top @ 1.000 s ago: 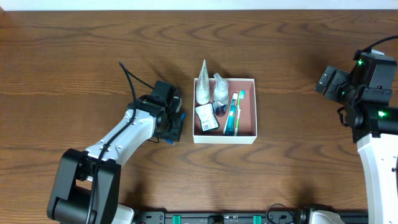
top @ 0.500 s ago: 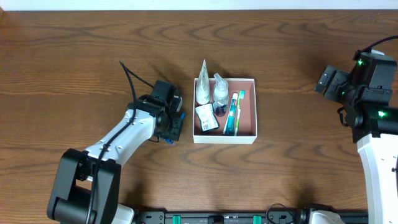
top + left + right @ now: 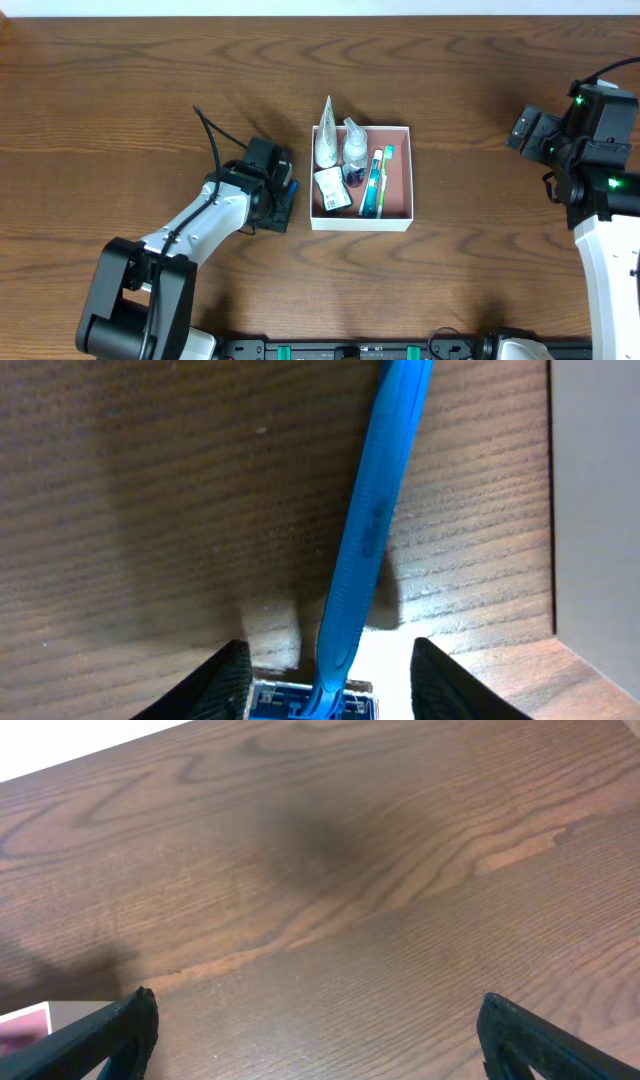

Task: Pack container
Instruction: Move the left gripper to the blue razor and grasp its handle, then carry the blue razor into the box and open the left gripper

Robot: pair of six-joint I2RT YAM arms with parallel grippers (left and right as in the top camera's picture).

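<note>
Brown wood with wavy lines makes up the table (image 3: 120, 100), and it fills every view.

Low over the wood, the left gripper (image 3: 330, 675) is open. Its two black fingers (image 3: 228, 678) stand one on each side of the head of a blue razor (image 3: 365, 540). One finger looks very close to the head and the other has a small gap. I think it is not squeezing yet. The razor lies flat on the table, and its long handle points away from the gripper.

Just beside the razor is the container (image 3: 360, 226), a square white box with a pinkish floor. Inside it I can see a white tube (image 3: 325, 140), a small clear bottle (image 3: 354, 148), a white packet (image 3: 332, 190) and a toothbrush and a small teal toothpaste tube. They all sit on the side of the box near the razor. The far side is bare.

The right gripper (image 3: 315, 1015) is wide open with nothing in it. It hangs over bare wood, well apart from the box.

I think the job now is to pick up the razor. To do it well, the fingers should close slowly and evenly on the head so it does not spin or slide. Then the arm should lift straight up, high enough for the long handle to clear the white wall. The bare part of the floor looks like the best place to put it down.
</note>
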